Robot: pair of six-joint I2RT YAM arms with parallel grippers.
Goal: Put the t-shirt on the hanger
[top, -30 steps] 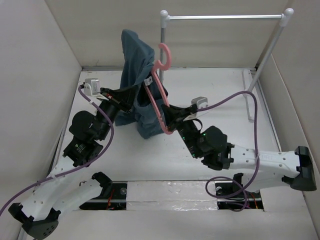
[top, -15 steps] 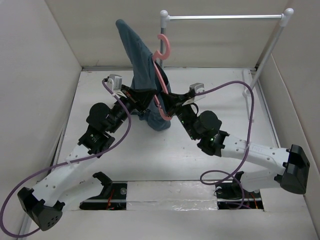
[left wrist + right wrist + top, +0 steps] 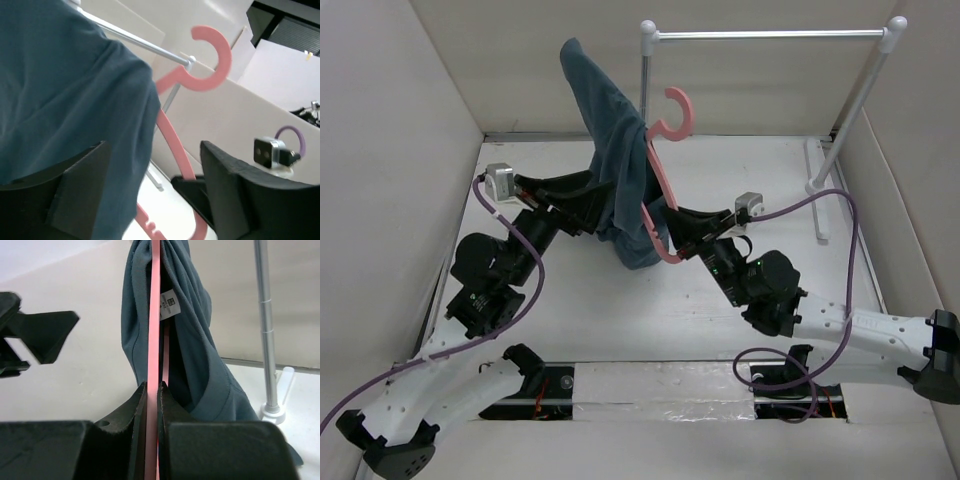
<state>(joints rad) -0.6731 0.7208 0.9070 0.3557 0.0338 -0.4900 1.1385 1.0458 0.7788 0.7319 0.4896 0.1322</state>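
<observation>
The dark teal t-shirt [image 3: 616, 150] is draped over the salmon-pink hanger [image 3: 660, 205], which is held up tilted above the table. Its hook [image 3: 676, 111] sticks out past the cloth. My right gripper [image 3: 672, 228] is shut on the hanger's lower bar; in the right wrist view the pink bar [image 3: 155, 315] runs straight up out of the gripper [image 3: 152, 390], with the shirt's collar and label [image 3: 170, 305] around it. My left gripper [image 3: 155, 185] is open, jaws wide apart. The t-shirt [image 3: 65, 90] hangs against its left finger [image 3: 80, 185], and the hanger [image 3: 172, 135] shows beyond the gap.
A rack with white posts and a silver bar [image 3: 770, 34] stands at the back right, its foot [image 3: 817, 185] on the table. One post [image 3: 265, 315] is close behind the shirt. Beige walls enclose the table on the left, back and right.
My left gripper has opened, let go of the t-shirt and drawn back to the left. The right arm has carried the hanger and shirt a little to the right.
</observation>
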